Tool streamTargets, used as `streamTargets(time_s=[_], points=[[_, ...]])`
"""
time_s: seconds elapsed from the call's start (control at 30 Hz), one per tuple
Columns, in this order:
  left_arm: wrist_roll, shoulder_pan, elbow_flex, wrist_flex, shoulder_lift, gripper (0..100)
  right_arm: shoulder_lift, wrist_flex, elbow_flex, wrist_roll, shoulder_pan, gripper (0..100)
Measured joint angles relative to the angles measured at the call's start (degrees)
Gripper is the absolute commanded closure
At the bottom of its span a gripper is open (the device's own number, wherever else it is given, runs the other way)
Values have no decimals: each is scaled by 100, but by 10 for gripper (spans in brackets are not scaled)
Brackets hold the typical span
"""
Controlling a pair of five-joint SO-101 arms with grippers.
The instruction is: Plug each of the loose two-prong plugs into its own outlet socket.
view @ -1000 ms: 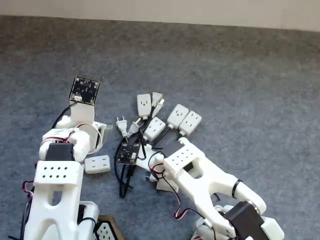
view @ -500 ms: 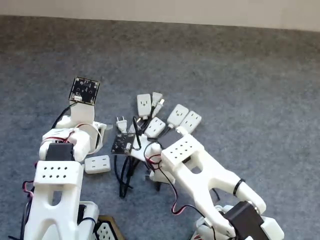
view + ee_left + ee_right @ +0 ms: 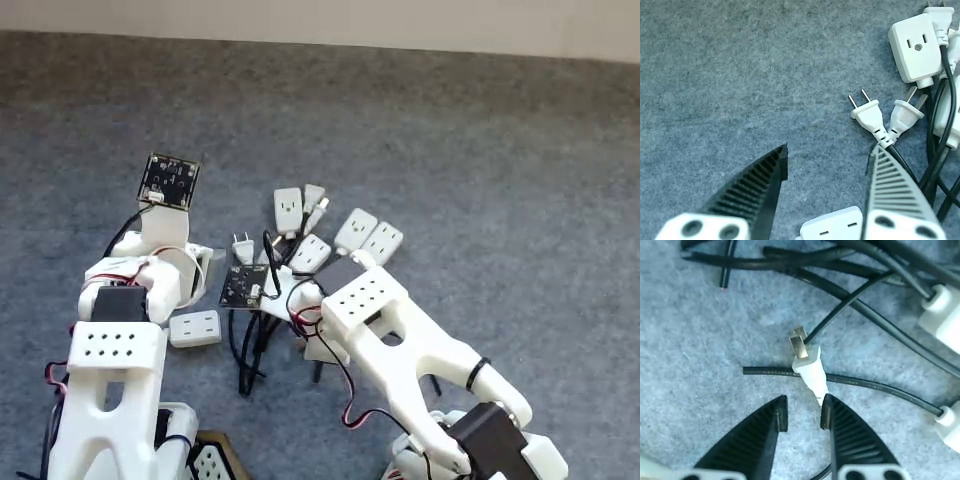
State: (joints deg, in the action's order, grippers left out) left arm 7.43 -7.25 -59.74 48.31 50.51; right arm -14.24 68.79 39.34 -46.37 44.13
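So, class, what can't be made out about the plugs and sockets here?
High view: white right arm covers where the black cables lead.
Left wrist view: white plastic socket block cut off by the frame edge.
Right wrist view: white cable-end block cut off likewise.

plugs (image 3: 867, 111): white, as I see them
cords (image 3: 860, 310): black
outlet sockets (image 3: 912, 45): white
carpet (image 3: 450, 120): grey, flecked
left gripper (image 3: 829, 147): black, ribbed

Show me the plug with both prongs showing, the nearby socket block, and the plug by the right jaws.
two-prong plug (image 3: 868, 113), left wrist view, its white body.
socket block (image 3: 914, 47), left wrist view, its slotted face.
lone plug (image 3: 809, 368), right wrist view, its white body.
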Motion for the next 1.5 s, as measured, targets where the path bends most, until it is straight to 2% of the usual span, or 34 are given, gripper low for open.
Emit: streamTargets(time_s=[0.1,0.27,0.5,0.7,1.43,1.5], points=[[0,0,0,0,0,737,9,0,0,-167,-141,789],[0,0,0,0,0,737,431,-264,0,-431,-501,789],[0,0,0,0,0,737,642,-519,0,-457,-492,798],[0,0,0,0,0,737,642,-571,26,-457,-448,998],[0,0,0,0,0,737,651,-1046,448,-273,-457,970],[0,0,0,0,0,737,651,-1046,448,-264,-457,940]])
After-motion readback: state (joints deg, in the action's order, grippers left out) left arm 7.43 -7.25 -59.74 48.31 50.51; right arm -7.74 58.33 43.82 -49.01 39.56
